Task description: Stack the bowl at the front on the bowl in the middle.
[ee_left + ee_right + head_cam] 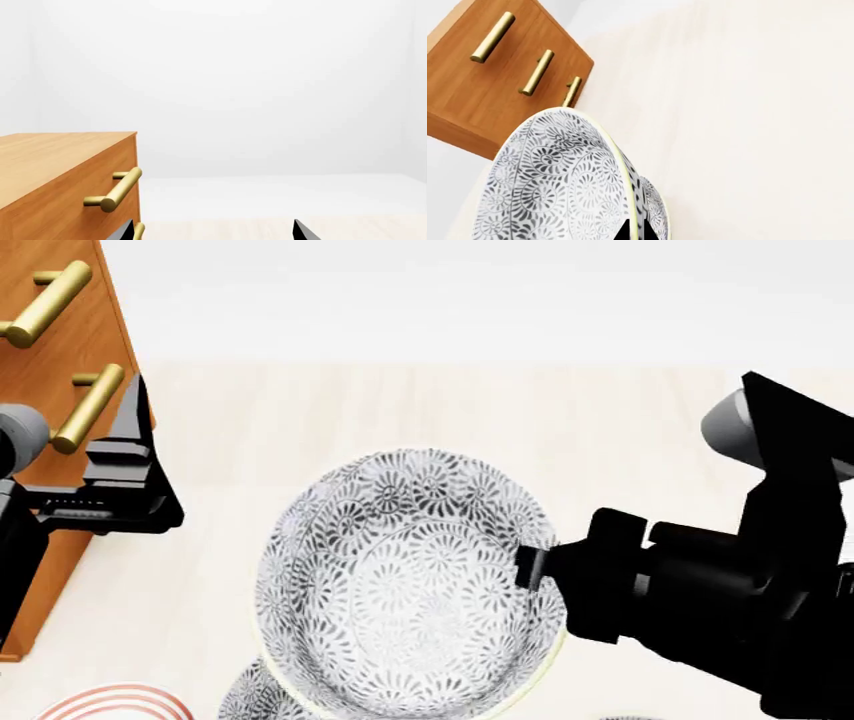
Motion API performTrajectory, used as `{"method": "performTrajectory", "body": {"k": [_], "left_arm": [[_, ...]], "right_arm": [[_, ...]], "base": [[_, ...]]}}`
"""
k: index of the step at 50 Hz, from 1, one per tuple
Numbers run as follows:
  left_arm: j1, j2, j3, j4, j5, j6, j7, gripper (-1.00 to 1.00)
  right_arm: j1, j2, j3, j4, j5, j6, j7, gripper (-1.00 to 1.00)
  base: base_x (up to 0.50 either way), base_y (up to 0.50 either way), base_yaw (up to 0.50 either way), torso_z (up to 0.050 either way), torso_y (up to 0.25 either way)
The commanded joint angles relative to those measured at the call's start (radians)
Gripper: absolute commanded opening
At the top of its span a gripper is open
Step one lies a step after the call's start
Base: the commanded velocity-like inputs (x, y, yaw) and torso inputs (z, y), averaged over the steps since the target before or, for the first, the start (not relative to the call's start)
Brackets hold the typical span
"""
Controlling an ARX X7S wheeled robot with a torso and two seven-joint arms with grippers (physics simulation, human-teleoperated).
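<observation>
The right end effector [534, 565] is pinching the rim of the white ceramic bowl with a grey floral pattern [400, 590], one finger on either side of the wall, as the right wrist view confirms. In the head view the bowl is hanging tilted above the pale wooden desk [400, 410], near the camera. Beneath its lower edge a second bowl of the same grey floral pattern [247, 695] is partly showing; whether this is the middle bowl cannot be told from these views. A red-ringed plate [114, 702] is lying at the lower left.

The chief risk is judged to be slippage: the hold is bearing on one narrow point of the rim, so the bowl may be rotating about the fingers or dropping if the arm is jolted. A tilted release could be letting the rim strike the lower bowl and knock it aside. Misalignment is also likely, since the carried bowl is hiding its target.

The left end effector [127, 475] is idling beside the orange-brown wooden drawer cabinet with brass bar handles [54, 350], its fingers spread and empty.
</observation>
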Motion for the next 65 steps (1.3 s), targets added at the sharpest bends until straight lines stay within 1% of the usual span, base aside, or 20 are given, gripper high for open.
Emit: {"method": "performTrajectory", "body": {"k": [1, 3, 6, 11, 23, 28, 32, 47, 57, 60, 65], "left_arm": [[-0.009, 0.014, -0.019, -0.01, 0.009, 0.008, 0.023, 1.0], [-0.01, 0.014, -0.021, -0.008, 0.006, 0.006, 0.022, 1.0], [-0.012, 0.013, -0.021, -0.006, 0.004, 0.004, 0.019, 1.0], [-0.012, 0.012, -0.015, -0.01, 0.004, 0.009, 0.018, 1.0], [0.004, 0.005, -0.013, -0.013, 0.0, 0.023, 0.019, 1.0], [0.01, 0.005, -0.012, -0.012, -0.001, 0.025, 0.015, 1.0], [0.011, 0.003, -0.014, -0.006, -0.005, 0.022, 0.012, 1.0], [0.006, 0.001, -0.008, -0.011, -0.012, 0.025, 0.005, 1.0], [0.011, -0.004, -0.007, -0.015, -0.016, 0.032, 0.004, 1.0], [0.014, -0.006, -0.004, -0.019, -0.014, 0.039, 0.005, 1.0], [0.021, -0.008, -0.003, -0.023, -0.014, 0.048, 0.006, 1.0]], "right_arm": [[-0.035, -0.034, 0.013, -0.062, 0.006, -0.004, -0.037, -1.0], [-0.023, -0.03, -0.006, -0.07, 0.028, -0.019, -0.026, -1.0], [-0.042, -0.043, 0.006, -0.073, 0.002, -0.002, -0.047, -1.0], [-0.034, -0.05, -0.013, -0.078, 0.01, -0.012, -0.049, -1.0], [-0.035, -0.116, 0.018, 0.012, -0.147, 0.058, -0.163, -1.0], [-0.042, -0.131, 0.014, 0.021, -0.174, 0.067, -0.187, -1.0], [-0.028, -0.128, -0.008, 0.034, -0.161, 0.058, -0.184, -1.0], [-0.046, -0.158, -0.019, 0.067, -0.243, 0.085, -0.262, -1.0], [-0.023, -0.193, -0.014, 0.125, -0.375, 0.103, -0.373, -1.0], [-0.007, -0.204, -0.009, 0.163, -0.457, 0.106, -0.452, -1.0], [0.007, -0.213, -0.022, 0.199, -0.55, 0.1, -0.539, -1.0]], "base": [[0.0, 0.0, 0.0, 0.0, 0.0], [0.0, 0.0, 0.0, 0.0, 0.0], [0.0, 0.0, 0.0, 0.0, 0.0], [0.0, 0.0, 0.0, 0.0, 0.002], [0.0, 0.0, 0.0, 0.0, 0.0], [0.0, 0.0, 0.0, 0.0, 0.0], [0.0, 0.0, 0.0, 0.0, 0.0], [0.0, 0.0, 0.0, 0.0, 0.001], [0.0, 0.0, 0.0, 0.0, 0.0], [0.0, 0.0, 0.0, 0.0, 0.0], [0.0, 0.0, 0.0, 0.0, 0.0]]}}
